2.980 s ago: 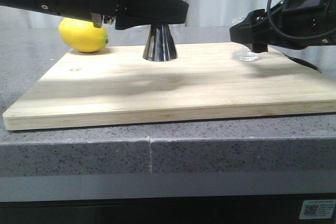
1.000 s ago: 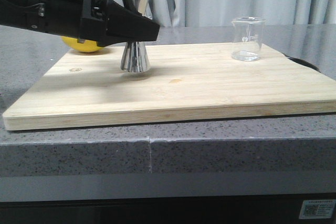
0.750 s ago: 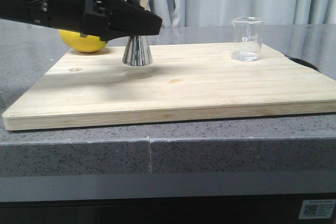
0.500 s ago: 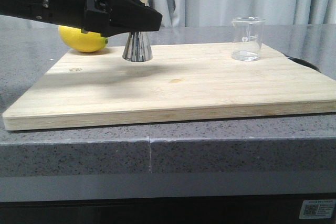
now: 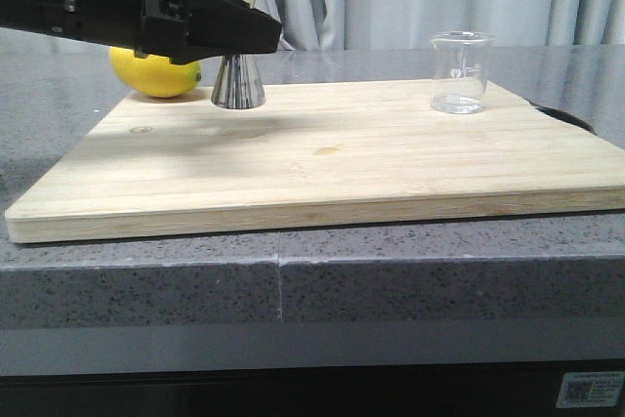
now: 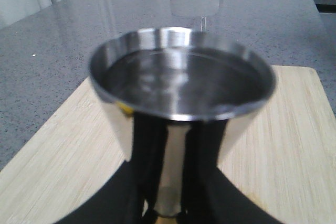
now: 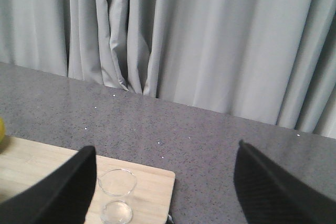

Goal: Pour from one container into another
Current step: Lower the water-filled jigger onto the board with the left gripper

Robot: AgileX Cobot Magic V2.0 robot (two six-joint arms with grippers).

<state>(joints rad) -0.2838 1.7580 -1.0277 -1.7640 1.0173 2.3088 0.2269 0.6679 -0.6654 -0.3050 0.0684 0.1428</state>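
**me:** My left gripper (image 5: pixel 256 36) is clamped round the waist of the steel jigger (image 5: pixel 238 85), base on the wooden board (image 5: pixel 391 158) just beside the lemon (image 5: pixel 156 72).

**other op:** And the right?

**me:** Right gripper (image 7: pixel 165 182) is spread wide, holding nothing. The glass beaker (image 5: pixel 460 72) sits at the board's far right corner.

steel jigger (image 5: pixel 238 85) upright, clear beaker (image 5: pixel 460 72) upright
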